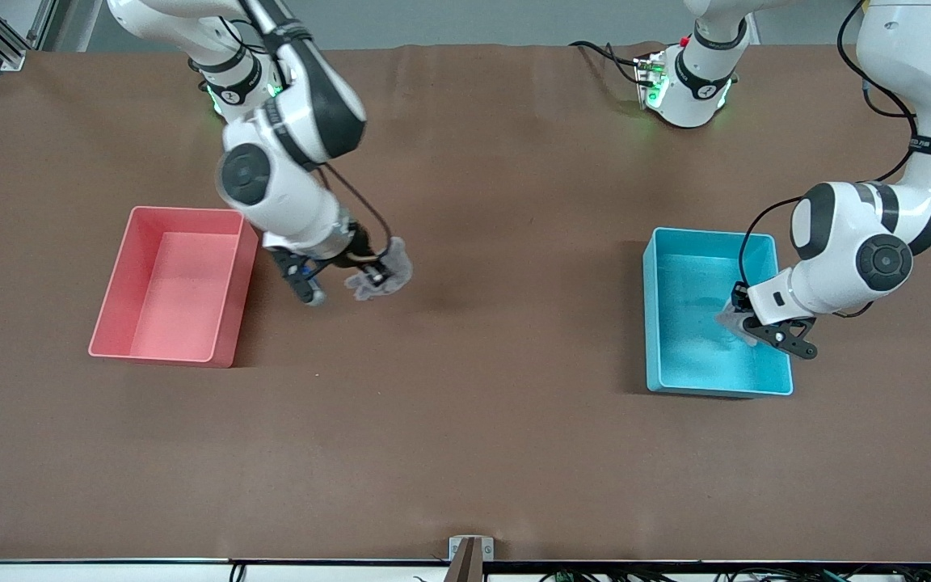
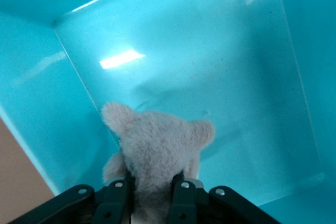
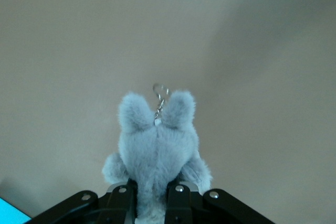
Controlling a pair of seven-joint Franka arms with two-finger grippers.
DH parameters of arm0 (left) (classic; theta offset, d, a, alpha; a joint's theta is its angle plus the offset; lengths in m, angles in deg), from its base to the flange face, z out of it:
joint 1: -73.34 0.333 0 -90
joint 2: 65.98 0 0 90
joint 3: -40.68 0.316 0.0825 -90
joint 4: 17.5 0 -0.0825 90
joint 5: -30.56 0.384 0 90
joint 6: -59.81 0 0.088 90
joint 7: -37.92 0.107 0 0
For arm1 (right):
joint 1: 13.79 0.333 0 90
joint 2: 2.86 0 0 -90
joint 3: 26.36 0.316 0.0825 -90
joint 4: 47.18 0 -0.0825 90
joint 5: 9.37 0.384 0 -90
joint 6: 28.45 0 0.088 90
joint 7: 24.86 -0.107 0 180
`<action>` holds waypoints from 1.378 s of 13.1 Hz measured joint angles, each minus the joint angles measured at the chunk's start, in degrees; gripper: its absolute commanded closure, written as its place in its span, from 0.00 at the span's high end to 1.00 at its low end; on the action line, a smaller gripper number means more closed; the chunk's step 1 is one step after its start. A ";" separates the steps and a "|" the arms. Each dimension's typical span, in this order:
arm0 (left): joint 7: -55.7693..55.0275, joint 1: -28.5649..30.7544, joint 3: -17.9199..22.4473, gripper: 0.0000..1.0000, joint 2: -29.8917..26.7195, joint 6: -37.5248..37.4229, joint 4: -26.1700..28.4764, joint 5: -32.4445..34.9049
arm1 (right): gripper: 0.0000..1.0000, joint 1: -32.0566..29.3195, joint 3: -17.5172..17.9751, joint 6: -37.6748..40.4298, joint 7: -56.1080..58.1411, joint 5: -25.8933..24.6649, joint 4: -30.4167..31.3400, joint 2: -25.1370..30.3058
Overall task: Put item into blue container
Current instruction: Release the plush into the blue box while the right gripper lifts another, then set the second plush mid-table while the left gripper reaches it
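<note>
1. A pink bin [image 1: 174, 284] is sitting on the brown table [image 1: 465, 453] toward the right arm's end. Its inside is showing only bare pink floor.
2. The right gripper [image 1: 368, 279] is hanging in the air over the bare table, just beside the pink bin on the side toward the middle of the table.
3. The right gripper's two fingers are squeezing a small grey fluffy toy [image 1: 385, 271]. In the right wrist view the toy [image 3: 157, 150] is sticking out from between the black fingers [image 3: 123, 195], with two ears pointing away and a little metal ring [image 3: 160, 95] on a short chain at its head.
4. The blue container [image 1: 712, 388] is sitting on the table toward the left arm's end, well apart from the pink bin and at about the same nearness to the front camera.
5. The left gripper [image 1: 744, 323] is reaching over the blue container, at about the height of its rim near the side closest to the left arm.
6. The left gripper's fingers are pinching a second grey fluffy toy [image 1: 730, 317]. In the left wrist view this toy [image 2: 157, 150] is showing two rounded ears, and the shiny blue floor [image 2: 210, 66] of the container is spreading out under it.
7. I cannot tell if this second toy is touching the floor of the container.
</note>
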 measured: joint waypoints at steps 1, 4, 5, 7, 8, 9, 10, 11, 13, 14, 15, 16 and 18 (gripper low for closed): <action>0.00 -0.03 -0.02 0.28 0.28 0.03 -0.02 0.01 | 0.04 2.08 -0.06 -2.89 -1.88 -2.41 0.03 -1.79; 0.00 -0.16 -0.09 0.41 0.69 0.04 -0.23 0.24 | 0.05 5.97 -0.11 -9.60 -6.56 -12.55 -1.22 -7.33; 0.00 -0.28 -0.11 0.55 0.81 0.04 -0.31 0.28 | 0.05 6.56 -0.11 -10.08 -6.96 -14.06 -2.64 -9.14; -0.16 -0.49 -0.12 0.72 1.11 0.04 -0.51 0.29 | 0.07 7.12 -0.12 -10.08 -6.95 -14.94 -6.42 -12.73; -0.62 -0.56 -0.15 0.76 1.29 0.04 -0.69 0.29 | 0.10 7.49 -0.14 -9.91 -6.93 -15.03 -8.09 -14.41; -1.42 -0.66 -0.24 0.79 1.39 0.04 -1.03 0.29 | 0.24 8.05 -0.13 -9.76 -6.93 -15.05 -9.31 -15.99; -2.35 -0.94 -0.37 0.89 1.39 0.00 -1.52 0.30 | 0.53 8.63 -0.13 -9.76 -6.95 -15.05 -9.99 -17.28; -3.24 -1.51 -0.50 0.89 1.37 -0.26 -2.17 0.30 | 0.66 9.04 -0.13 -9.76 -6.96 -15.05 -10.39 -18.30; -6.45 -3.44 -0.72 0.98 1.26 -3.92 -4.99 0.30 | 1.00 9.38 -0.14 -9.73 -7.00 -15.04 -10.70 -19.43; -8.77 -4.65 -0.82 1.00 1.18 -7.32 -7.32 0.31 | 1.00 9.54 -0.14 -9.68 -7.23 -15.03 -10.70 -19.72; -11.52 -6.08 -0.90 1.00 1.05 -10.82 -9.80 0.31 | 1.00 9.69 -0.14 -9.65 -7.68 -15.03 -10.73 -19.89; -14.67 -7.72 -0.97 1.00 0.88 -13.89 -12.14 0.30 | 1.00 9.74 -0.15 -9.65 -7.97 -15.03 -10.83 -19.92; -22.90 -11.98 -1.12 1.00 0.56 -18.19 -15.55 0.29 | 1.00 9.67 -0.57 -9.03 -8.00 -15.03 -11.40 -19.91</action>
